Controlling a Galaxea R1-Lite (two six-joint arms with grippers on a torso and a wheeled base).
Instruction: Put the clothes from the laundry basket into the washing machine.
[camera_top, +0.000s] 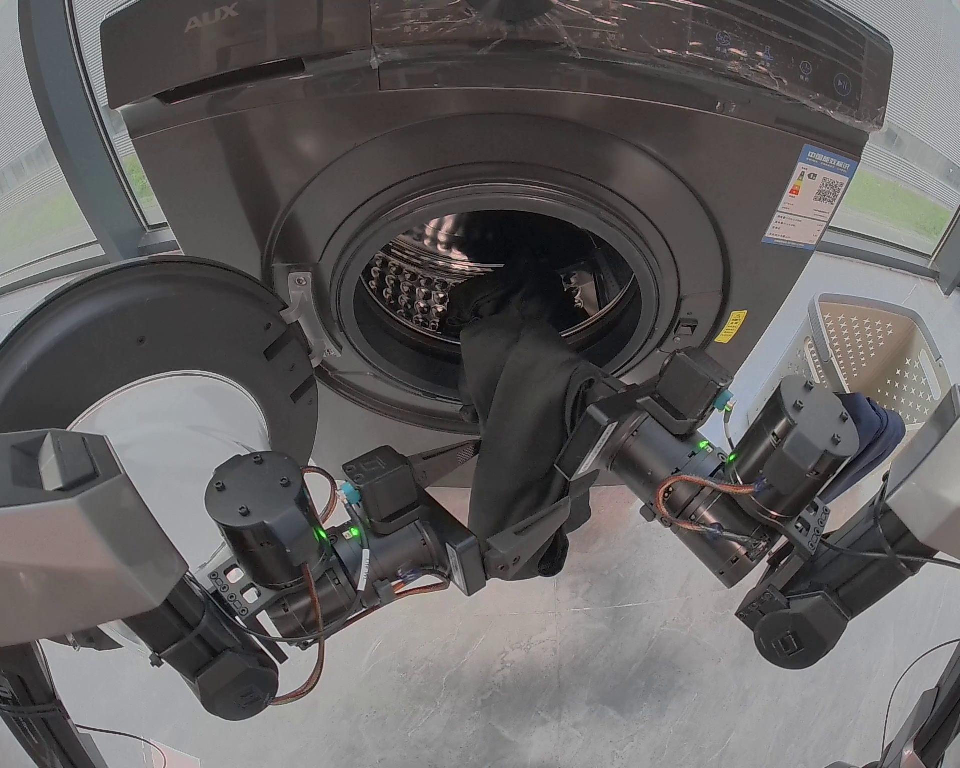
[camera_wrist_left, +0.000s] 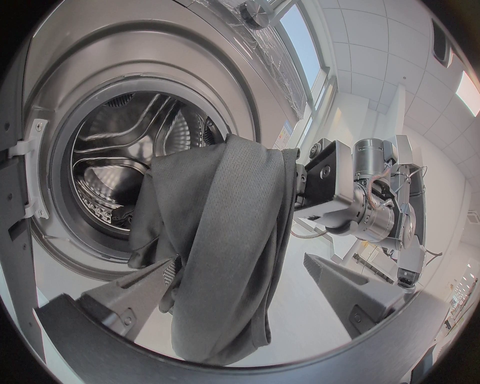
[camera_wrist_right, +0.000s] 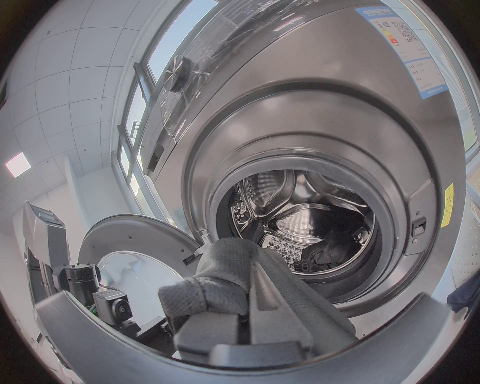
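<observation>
The left gripper, its fingers spread wide, brackets the hanging lower end of the dark grey knit garment. Higher up, the right gripper pinches the same cloth, nearer the opening. The garment hangs in front of the perforated steel drum of the grey front-loading washing machine.
</observation>
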